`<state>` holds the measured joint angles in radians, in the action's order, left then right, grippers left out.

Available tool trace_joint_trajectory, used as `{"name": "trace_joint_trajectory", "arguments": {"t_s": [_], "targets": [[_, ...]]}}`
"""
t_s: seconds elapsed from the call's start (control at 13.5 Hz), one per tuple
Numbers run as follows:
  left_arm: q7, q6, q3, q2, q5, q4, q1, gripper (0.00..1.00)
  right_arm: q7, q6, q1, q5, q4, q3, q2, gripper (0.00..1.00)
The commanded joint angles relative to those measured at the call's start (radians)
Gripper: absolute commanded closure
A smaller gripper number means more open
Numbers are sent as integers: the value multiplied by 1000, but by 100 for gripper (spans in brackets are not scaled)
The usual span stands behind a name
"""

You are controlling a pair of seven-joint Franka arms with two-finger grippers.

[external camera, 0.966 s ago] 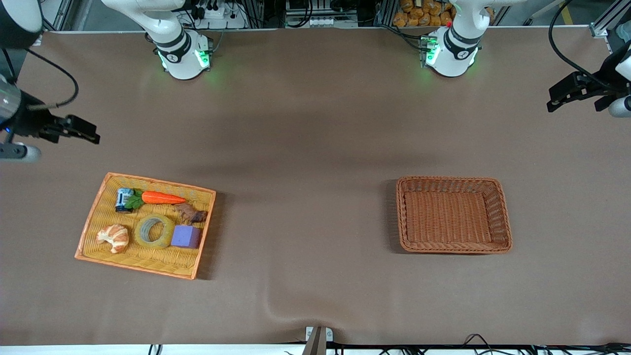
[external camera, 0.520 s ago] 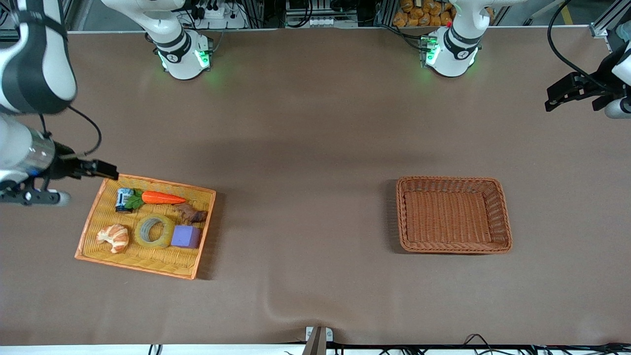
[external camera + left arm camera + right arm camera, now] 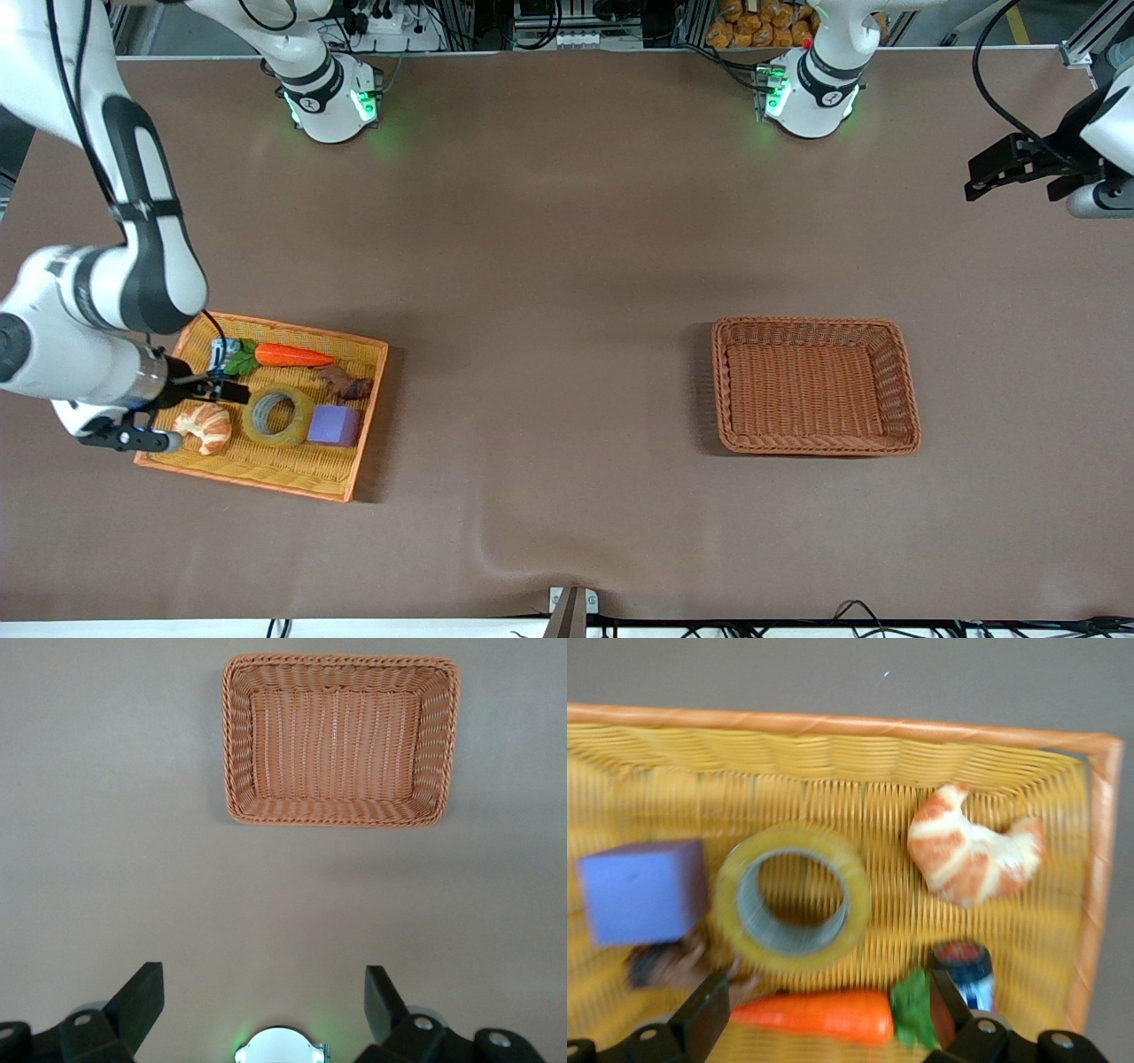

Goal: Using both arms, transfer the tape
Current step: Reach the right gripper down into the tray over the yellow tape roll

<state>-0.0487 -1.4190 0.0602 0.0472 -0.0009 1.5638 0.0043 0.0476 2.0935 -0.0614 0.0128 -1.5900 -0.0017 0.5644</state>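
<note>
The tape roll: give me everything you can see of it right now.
The tape is a translucent yellowish ring with a wide round hole and pale inner core, lying flat in the yellow tray. The croissant lies beside it, the purple cube close against it on its edge toward the left arm's end of the table. The right gripper, open, hovers over the tray, not touching the tape.

Even overhead light; right wrist view blurred

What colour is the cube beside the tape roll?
Purple; the foam-like purple cube shows best in the right wrist view.
</note>
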Motion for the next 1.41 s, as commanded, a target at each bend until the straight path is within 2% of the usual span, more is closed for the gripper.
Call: {"name": "trace_joint_trajectory", "arguments": {"t_s": [0.0,0.3,0.74,0.97,1.34], "targets": [[-25,11,4,8,-21,10,2,0,29,36,-17,-1,28,9,66,0],[-13,8,4,7,-4,9,2,0,64,62,-40,3,24,11,104,0],[-10,6,4,2,2,4,6,0,94,75,-49,91,10,9,135,0],[-10,6,4,2,2,2,2,0,92,147,-54,92,-42,9,137,0],[-26,3,17,-1,-5,8,0,0,92,152,-44,92,-48,9,137,0]]}}
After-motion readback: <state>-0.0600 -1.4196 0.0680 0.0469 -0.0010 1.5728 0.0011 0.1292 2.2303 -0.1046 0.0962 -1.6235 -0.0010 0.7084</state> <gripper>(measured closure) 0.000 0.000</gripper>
